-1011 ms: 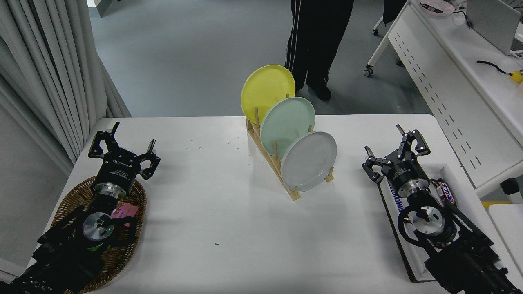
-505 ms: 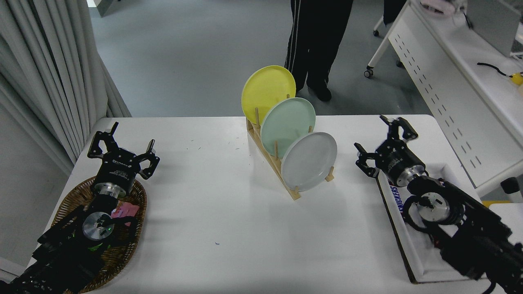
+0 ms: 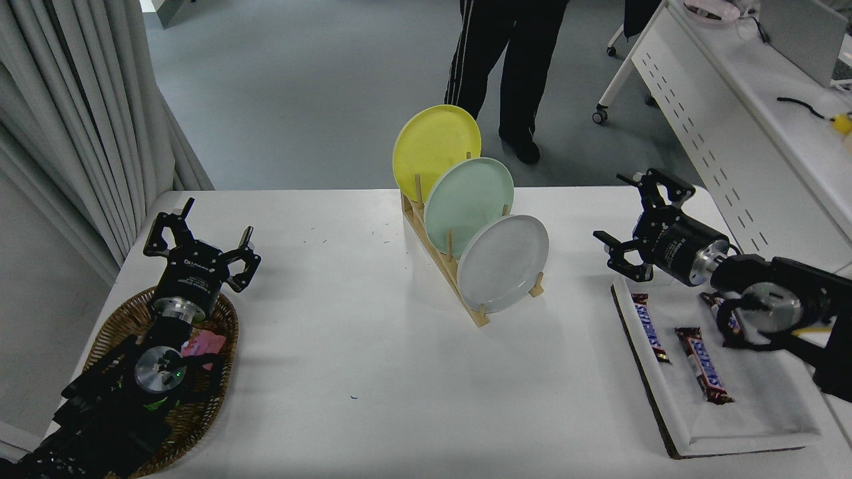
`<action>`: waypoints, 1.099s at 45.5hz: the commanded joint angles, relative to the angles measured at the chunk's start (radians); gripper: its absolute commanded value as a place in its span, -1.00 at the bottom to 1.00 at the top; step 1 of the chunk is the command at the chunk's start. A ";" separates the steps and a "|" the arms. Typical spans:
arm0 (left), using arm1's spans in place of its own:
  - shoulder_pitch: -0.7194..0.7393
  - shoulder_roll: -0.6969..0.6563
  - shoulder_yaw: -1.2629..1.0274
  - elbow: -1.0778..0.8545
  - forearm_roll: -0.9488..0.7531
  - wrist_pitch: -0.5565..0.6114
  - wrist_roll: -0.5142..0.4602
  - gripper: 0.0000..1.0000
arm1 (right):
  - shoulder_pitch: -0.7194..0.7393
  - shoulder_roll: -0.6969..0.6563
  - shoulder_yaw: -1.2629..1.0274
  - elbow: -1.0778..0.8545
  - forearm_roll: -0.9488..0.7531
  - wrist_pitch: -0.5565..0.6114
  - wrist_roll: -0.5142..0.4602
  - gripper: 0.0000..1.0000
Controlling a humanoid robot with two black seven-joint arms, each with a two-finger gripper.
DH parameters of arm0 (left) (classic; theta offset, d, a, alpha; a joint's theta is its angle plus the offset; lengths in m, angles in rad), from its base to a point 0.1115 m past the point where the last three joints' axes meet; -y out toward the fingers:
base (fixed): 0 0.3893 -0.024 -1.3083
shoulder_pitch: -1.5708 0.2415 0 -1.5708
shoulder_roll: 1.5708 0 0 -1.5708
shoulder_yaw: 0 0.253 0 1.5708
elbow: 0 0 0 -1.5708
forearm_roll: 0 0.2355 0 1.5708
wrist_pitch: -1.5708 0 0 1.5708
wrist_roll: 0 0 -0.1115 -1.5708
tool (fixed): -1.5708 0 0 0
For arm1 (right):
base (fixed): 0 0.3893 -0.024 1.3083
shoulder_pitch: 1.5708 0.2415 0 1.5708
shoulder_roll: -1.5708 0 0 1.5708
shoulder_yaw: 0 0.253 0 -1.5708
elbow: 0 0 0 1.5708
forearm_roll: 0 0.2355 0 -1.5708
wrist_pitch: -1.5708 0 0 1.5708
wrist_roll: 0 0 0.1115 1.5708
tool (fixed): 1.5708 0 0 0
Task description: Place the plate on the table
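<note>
At the near left our left gripper sits parked over a wicker basket, its fingers spread and empty; the arm covers most of the basket, so we can only make out a pink scrap inside it.

In the middle of the table stands a wooden plate rack with three plates on edge: a yellow plate at the far end, a mint green plate in the middle slot, and the plate we are after, pale grey-white, in the nearest slot. It is upright between the pegs, so none of the task is done yet. The lower rims of the two far plates are hidden behind the plates in front of them.

To the right, well apart from the rack, our right gripper hangs above the table with fingers wide apart and nothing between them, pointing left towards the plates. We judge this to be the approach step. Next we would need to line the fingers up with the plate's exposed right or upper rim, close on it, and lift it clear of the pegs before laying it flat.

At the near right a white tray holds chocolate bars; the arm covers one of them. At the far side only a person's legs show.
</note>
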 commanded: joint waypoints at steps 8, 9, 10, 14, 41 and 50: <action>0.000 0.000 0.000 0.000 0.000 0.001 -0.001 1.00 | 0.164 0.027 -0.144 0.070 0.048 -0.011 -0.064 1.00; 0.000 0.000 0.000 0.000 0.000 -0.001 0.001 1.00 | 0.167 0.038 -0.144 0.068 0.040 -0.018 -0.064 1.00; 0.000 0.000 0.000 0.000 0.000 0.001 -0.001 1.00 | 0.170 0.052 -0.144 0.065 0.028 -0.032 -0.065 1.00; 0.000 0.000 0.000 0.000 0.000 -0.001 -0.001 1.00 | 0.177 0.107 -0.140 0.060 -0.029 -0.112 -0.084 1.00; 0.000 0.000 0.000 0.000 0.000 -0.001 0.001 1.00 | 0.206 0.291 -0.124 -0.031 -0.176 -0.290 -0.208 1.00; 0.000 0.000 0.000 0.000 0.000 -0.001 -0.001 1.00 | 0.200 0.368 -0.121 -0.099 -0.071 -0.287 -0.219 1.00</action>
